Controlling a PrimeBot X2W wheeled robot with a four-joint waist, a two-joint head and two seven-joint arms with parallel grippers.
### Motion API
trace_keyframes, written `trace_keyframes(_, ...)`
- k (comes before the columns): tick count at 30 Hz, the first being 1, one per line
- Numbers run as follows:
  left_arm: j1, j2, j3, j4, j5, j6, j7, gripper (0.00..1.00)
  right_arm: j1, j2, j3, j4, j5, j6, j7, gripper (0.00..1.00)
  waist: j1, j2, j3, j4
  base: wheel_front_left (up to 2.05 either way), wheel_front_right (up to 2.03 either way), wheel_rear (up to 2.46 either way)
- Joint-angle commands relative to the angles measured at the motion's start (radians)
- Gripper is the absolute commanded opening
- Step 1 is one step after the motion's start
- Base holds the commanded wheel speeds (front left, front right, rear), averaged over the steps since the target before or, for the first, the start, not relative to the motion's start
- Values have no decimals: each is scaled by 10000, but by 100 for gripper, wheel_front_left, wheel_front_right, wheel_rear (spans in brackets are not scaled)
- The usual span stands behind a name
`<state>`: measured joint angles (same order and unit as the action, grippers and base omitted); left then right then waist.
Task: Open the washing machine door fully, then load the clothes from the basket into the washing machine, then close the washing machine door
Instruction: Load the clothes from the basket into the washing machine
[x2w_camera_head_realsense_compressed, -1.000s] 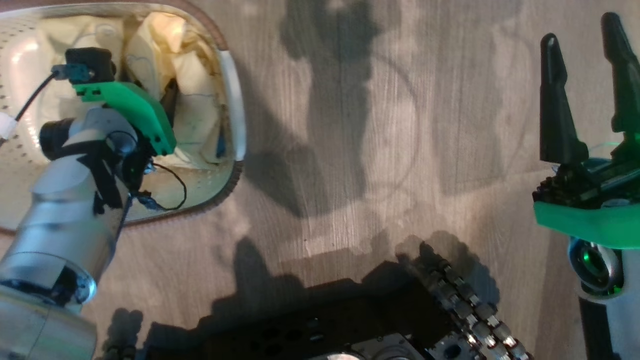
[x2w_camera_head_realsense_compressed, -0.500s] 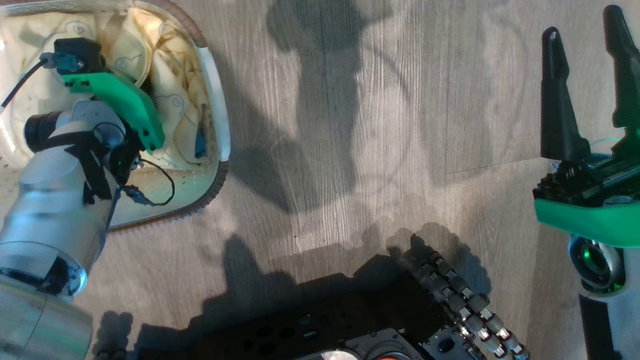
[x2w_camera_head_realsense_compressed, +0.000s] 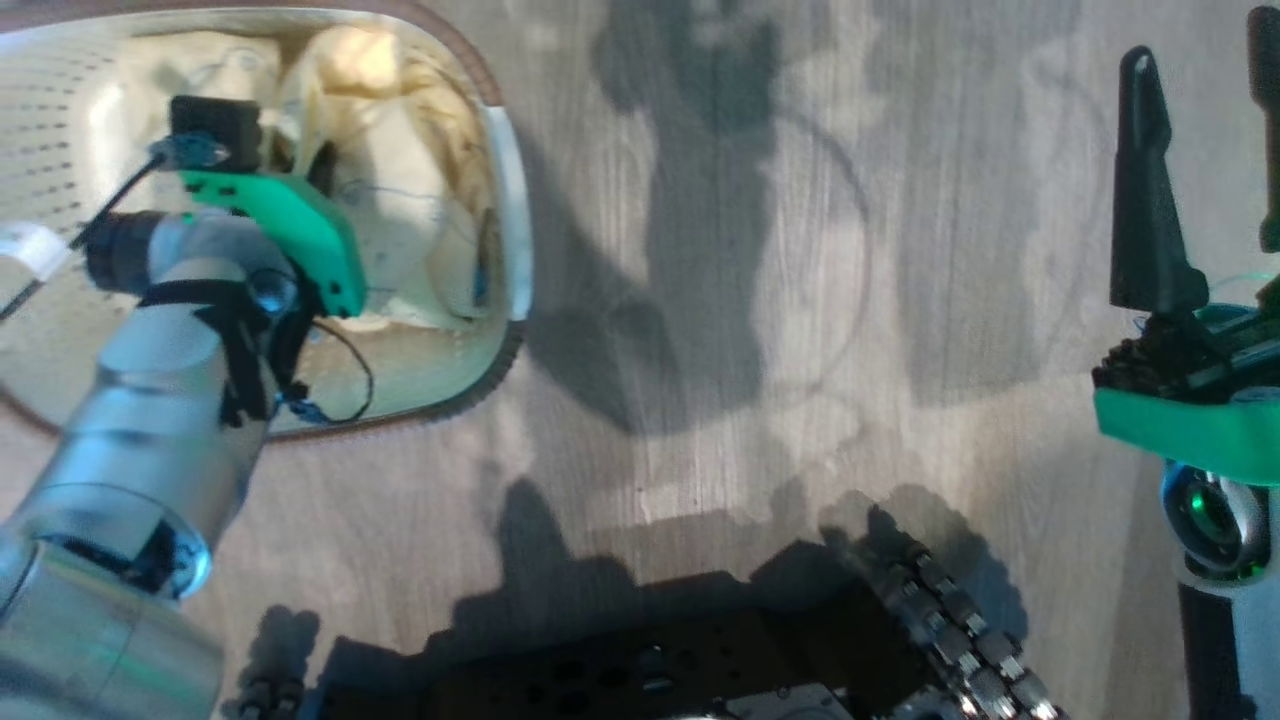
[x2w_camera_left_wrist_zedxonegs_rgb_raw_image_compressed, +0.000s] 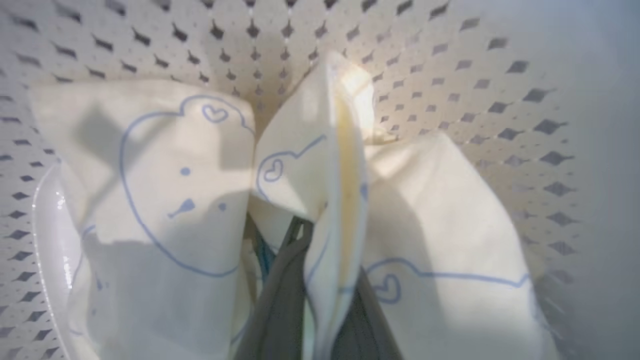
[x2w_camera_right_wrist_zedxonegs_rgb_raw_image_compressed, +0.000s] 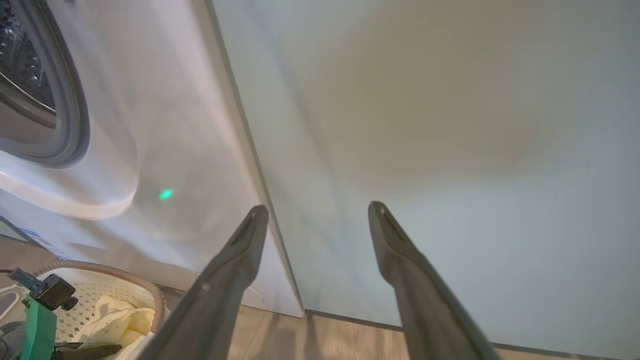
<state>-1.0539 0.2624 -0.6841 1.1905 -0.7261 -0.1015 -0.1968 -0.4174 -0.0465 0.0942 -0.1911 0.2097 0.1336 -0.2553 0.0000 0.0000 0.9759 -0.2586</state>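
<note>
Left hand (x2w_camera_left_wrist_zedxonegs_rgb_raw_image_compressed: 325, 250) pinches clothes (x2w_camera_left_wrist_zedxonegs_rgb_raw_image_compressed: 165, 200) in basket (x2w_camera_left_wrist_zedxonegs_rgb_raw_image_compressed: 500, 100).

Left claw (x2w_camera_left_wrist_zedxonegs_rgb_raw_image_compressed: 327, 252): two flat, dull grey fingers (x2w_camera_left_wrist_zedxonegs_rgb_raw_image_compressed: 280, 300) that taper to narrow tips. Just behind the claw, a bright green plastic bracket (x2w_camera_head_realsense_compressed: 290, 225) carries a small black camera box (x2w_camera_head_realsense_compressed: 215, 120) with a blue-grey plug and a thin black cable. Further back is a fat silver forearm (x2w_camera_head_realsense_compressed: 150, 430) wrapped in black straps, with a loose black wire (x2w_camera_head_realsense_compressed: 350, 385) looping beside it.

Right claw (x2w_camera_right_wrist_zedxonegs_rgb_raw_image_compressed: 317, 209): two long, dark, pointed fingers on a black ribbed block. Behind them sit a green plate (x2w_camera_head_realsense_compressed: 1180, 435) and a round silver wrist (x2w_camera_head_realsense_compressed: 1215, 520) that glows green.

Below both claws is a black base (x2w_camera_head_realsense_compressed: 620, 670) dotted with holes, with a silver-linked chain (x2w_camera_head_realsense_compressed: 960, 620).
</note>
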Motion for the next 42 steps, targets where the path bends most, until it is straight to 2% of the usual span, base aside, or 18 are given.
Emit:
trace_keyframes(1, 4, 200, 119, -88, 62, 60, -188, 0, 379, -37, 32, -248, -95, -29, -65, 100, 0, 0, -246, 273, 0, 0, 0)
trace_keyframes(9, 245, -87, 297, -945, 184, 184, -630, 0, 647, -37, -348, -121, -638, -29, -65, 100, 0, 0, -1161, 1055, 0, 0, 0)
trace_keyframes(13, 685, 43, 775, -2316, 472, 475, -644, 0, 802, -37, -568, 10, -825, -29, -65, 100, 0, 0, -1674, 1386, 0, 0, 0)
trace_keyframes(14, 1099, 138, 1096, -3073, 664, 652, -646, 0, 869, -37, -638, 96, -901, -29, -65, 100, 0, 0, -1951, 1507, 0, 0, 0)
trace_keyframes(20, 2444, 305, 1985, -5104, 1337, 1050, -647, 0, 1149, -37, -821, 417, -1094, -29, -65, 100, 0, 0, -2900, 1928, 0, 0, 0)
trace_keyframes(25, 3554, 403, 2613, -6420, 1859, 1295, -648, 0, 1374, -37, -936, 844, -1144, -29, -65, 100, 0, 0, -3724, 2163, 0, 0, 0)
trace_keyframes(42, 6735, 556, 3803, -8846, 2773, 1842, -649, 0, 2482, -41, -1113, 1732, -1086, -29, -65, 100, 0, 0, -6364, 2503, 0, 0, 0)
